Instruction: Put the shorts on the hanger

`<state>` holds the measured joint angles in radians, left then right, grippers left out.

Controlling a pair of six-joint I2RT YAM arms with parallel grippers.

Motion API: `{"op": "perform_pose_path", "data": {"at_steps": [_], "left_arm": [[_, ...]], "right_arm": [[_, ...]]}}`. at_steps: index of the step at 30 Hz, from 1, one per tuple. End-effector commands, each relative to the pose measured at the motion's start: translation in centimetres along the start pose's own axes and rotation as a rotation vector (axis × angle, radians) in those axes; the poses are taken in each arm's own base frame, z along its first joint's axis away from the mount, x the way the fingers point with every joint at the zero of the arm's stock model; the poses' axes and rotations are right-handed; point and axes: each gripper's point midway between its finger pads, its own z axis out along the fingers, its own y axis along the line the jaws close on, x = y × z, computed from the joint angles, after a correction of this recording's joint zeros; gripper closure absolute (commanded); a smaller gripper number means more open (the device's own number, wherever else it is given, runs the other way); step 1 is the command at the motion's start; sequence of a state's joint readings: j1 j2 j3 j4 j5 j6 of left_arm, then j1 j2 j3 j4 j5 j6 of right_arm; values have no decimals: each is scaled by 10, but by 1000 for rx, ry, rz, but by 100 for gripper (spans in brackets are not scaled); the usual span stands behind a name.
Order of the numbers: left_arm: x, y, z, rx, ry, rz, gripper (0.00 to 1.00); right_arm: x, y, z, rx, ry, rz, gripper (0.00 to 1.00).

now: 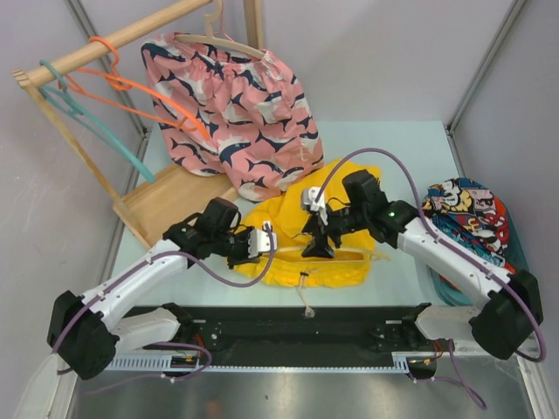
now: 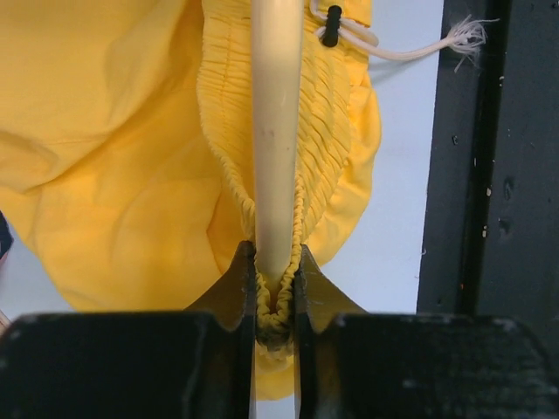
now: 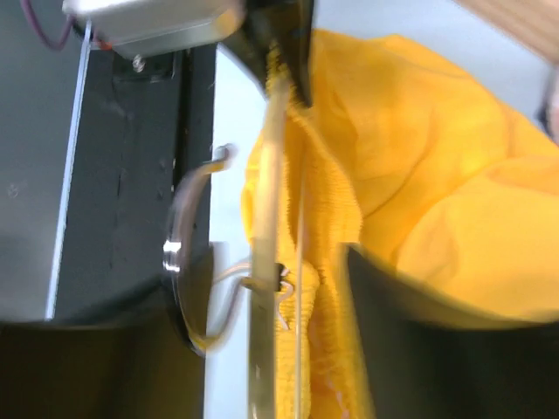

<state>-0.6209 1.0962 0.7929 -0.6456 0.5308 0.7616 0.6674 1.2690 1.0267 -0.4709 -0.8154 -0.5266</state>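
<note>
The yellow shorts (image 1: 284,216) lie in the middle of the table, waistband toward me, with the pale drawstring (image 2: 410,52) trailing onto the black strip. The pale-yellow hanger (image 2: 277,131) runs inside the elastic waistband. My left gripper (image 1: 258,243) is shut (image 2: 276,292) on the waistband's left end with the hanger tip between the jaws. My right gripper (image 1: 316,247) is open (image 3: 275,262) and straddles the hanger bar (image 3: 265,201) and the waistband near the hook (image 3: 188,262). The yellow fabric (image 3: 419,157) bunches up beyond it.
Pink whale shorts (image 1: 236,96) hang on a wooden hanger at the back. The wooden rack holds orange (image 1: 131,83) and teal (image 1: 87,118) hangers over its tray base (image 1: 166,205). A cartoon-print garment (image 1: 467,218) lies at right. A black strip (image 1: 349,321) runs along the near edge.
</note>
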Motion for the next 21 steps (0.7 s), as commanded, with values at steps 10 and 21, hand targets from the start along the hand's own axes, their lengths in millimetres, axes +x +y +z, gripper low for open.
{"op": "perform_pose_path", "data": {"at_steps": [10, 21], "left_arm": [[-4, -14, -7, -14, -41, 279, 100], [-15, -17, -9, -46, -46, 318, 100]], "right_arm": [[14, -24, -82, 313, 4, 381, 10], [133, -32, -66, 270, 462, 520, 30]]}}
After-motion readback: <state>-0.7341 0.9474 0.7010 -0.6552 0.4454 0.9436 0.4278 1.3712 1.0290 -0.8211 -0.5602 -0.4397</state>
